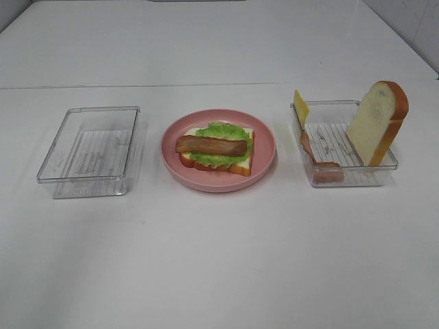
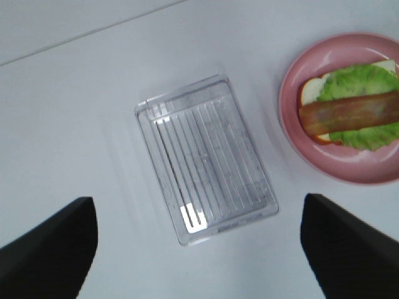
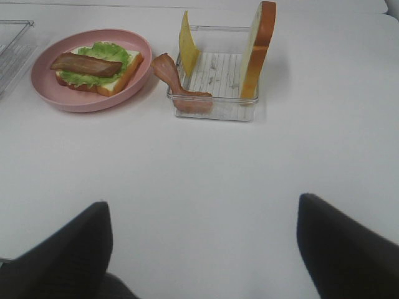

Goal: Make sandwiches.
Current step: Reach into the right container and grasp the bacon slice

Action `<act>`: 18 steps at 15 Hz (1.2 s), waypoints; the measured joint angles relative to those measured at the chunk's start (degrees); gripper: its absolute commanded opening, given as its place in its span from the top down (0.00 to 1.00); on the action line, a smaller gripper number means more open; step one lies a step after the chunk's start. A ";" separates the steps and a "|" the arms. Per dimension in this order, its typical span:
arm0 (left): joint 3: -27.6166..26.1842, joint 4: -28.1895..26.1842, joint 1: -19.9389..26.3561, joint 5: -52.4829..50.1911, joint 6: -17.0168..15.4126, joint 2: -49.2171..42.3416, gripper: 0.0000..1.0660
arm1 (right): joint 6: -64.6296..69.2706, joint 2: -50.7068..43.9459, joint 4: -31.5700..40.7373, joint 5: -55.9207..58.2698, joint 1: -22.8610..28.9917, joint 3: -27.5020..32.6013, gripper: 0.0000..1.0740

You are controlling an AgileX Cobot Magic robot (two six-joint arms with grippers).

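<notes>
Presently the bench (image 1: pixel 219 260) carries three items in a row. At the centre stands the pink plate (image 1: pixel 266 152), and on it lies the half-built sandwich (image 1: pixel 216 147). It consists of one bread slice (image 1: pixel 241 164) lying flat, a lettuce leaf (image 1: pixel 221 130) spread over it, and a bacon strip (image 1: pixel 209 144) laid across the leaf from left to right. No top slice covers it.

To the right of the plate, just beside it, sits the right tray (image 1: pixel 353 176) of clear plastic. A second bread slice (image 1: pixel 374 123) stands on edge in it, leaning against the right wall. A cheese slice (image 1: pixel 300 106) stands upright at the tray's far left corner. A second bacon strip (image 1: pixel 328 166) is draped along the left wall, with one end resting in the near left corner.

To the left of the plate, just beside it, sits the left tray (image 1: pixel 89 147), also clear and ribbed on its floor.

The left claw (image 2: pixel 196 198) hangs above the left tray with its fingers spread wide, gripping nothing. The plate shows at the edge of its wrist view.

The right claw (image 3: pixel 201 199) is likewise spread wide and grips nothing. It sits over bare bench on the near side, well apart from the right tray and the plate.
</notes>
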 measured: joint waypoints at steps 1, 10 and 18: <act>2.58 0.00 0.00 0.00 0.00 -2.01 0.21 | 0.00 0.00 0.00 0.00 0.00 0.00 0.27; 51.22 0.11 0.00 -9.05 -3.61 -40.68 0.21 | 0.00 0.23 -1.15 0.00 0.00 0.00 0.28; 68.53 0.34 0.00 -13.58 -3.67 -75.97 0.21 | 0.00 27.27 -0.40 -4.58 0.00 -6.47 0.30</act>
